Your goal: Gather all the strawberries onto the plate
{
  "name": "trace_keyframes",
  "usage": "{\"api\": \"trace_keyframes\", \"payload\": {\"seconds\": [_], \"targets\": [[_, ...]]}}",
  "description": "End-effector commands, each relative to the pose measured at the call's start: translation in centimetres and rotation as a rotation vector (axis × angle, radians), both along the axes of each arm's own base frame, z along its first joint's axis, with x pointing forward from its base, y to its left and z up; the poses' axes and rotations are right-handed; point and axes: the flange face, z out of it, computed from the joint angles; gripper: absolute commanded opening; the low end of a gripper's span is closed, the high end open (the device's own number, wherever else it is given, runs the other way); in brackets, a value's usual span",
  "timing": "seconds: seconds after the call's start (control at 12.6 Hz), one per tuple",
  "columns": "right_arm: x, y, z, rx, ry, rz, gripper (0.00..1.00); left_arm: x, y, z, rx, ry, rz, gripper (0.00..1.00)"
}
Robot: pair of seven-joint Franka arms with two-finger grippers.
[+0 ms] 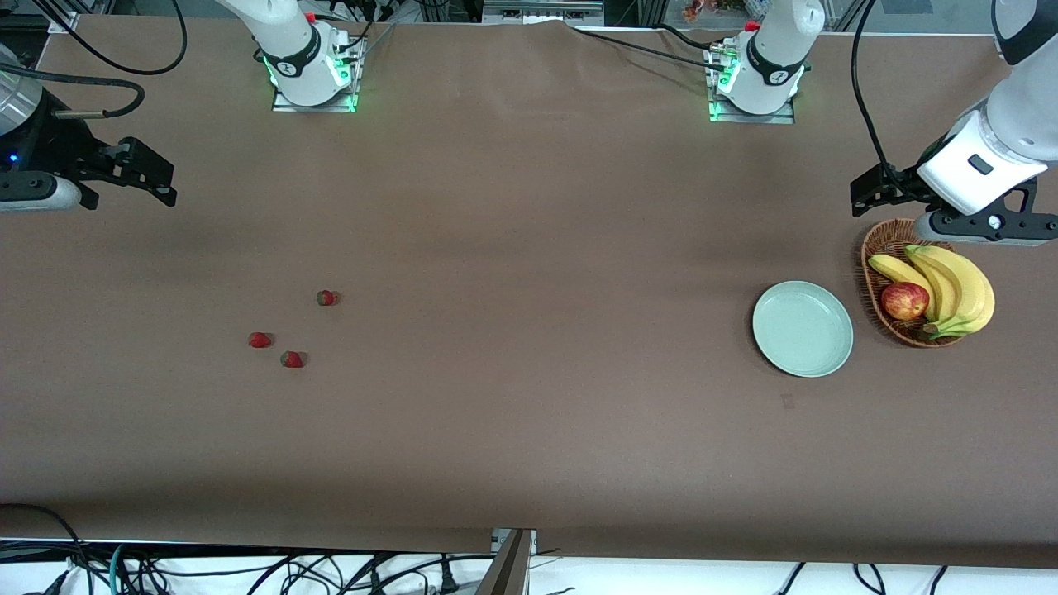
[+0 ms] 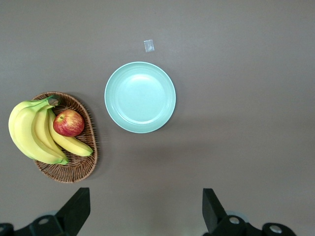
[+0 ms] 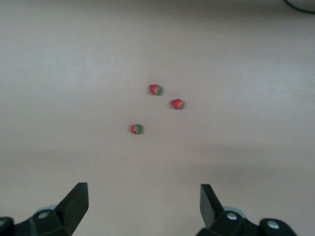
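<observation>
We see three strawberries on the brown surface (image 1: pixel 529 430) toward the right arm's end: one (image 1: pixel 327 297) farthest from the front camera, one (image 1: pixel 259 340) nearer, and one (image 1: pixel 292 359) just beside that and nearest of all. They lie close together but apart from each other. The plate (image 1: pixel 803 328) sits well apart from them, toward the left arm's end, with nothing on it. Just beside it is a basket (image 1: pixel 878 248) holding bananas (image 1: pixel 959 285) and an apple (image 1: pixel 904 301).

Our right gripper (image 3: pixel 142 201) hangs above the surface at its own end, its fingers spread wide and holding nothing, with the strawberries in its wrist view. Our left gripper (image 2: pixel 146 206) hangs over the basket's edge, fingers likewise wide apart and holding nothing, with the plate and basket in its wrist view.
</observation>
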Motion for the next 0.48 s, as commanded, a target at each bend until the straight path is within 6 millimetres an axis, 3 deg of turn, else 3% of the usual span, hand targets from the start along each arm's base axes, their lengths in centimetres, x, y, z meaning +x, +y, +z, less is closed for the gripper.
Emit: {"api": "trace_keyframes", "payload": {"seconds": [0.0, 0.4], "targets": [[-0.09, 0.56, 0.68, -0.001, -0.016, -0.002, 1.0, 0.11, 0.05, 0.83, -0.016, -0.004, 0.001, 1.0], [0.21, 0.55, 0.8, 0.001, -0.028, -0.002, 1.0, 0.04, -0.28, 1.12, -0.016, -0.009, -0.007, 1.0]]}}
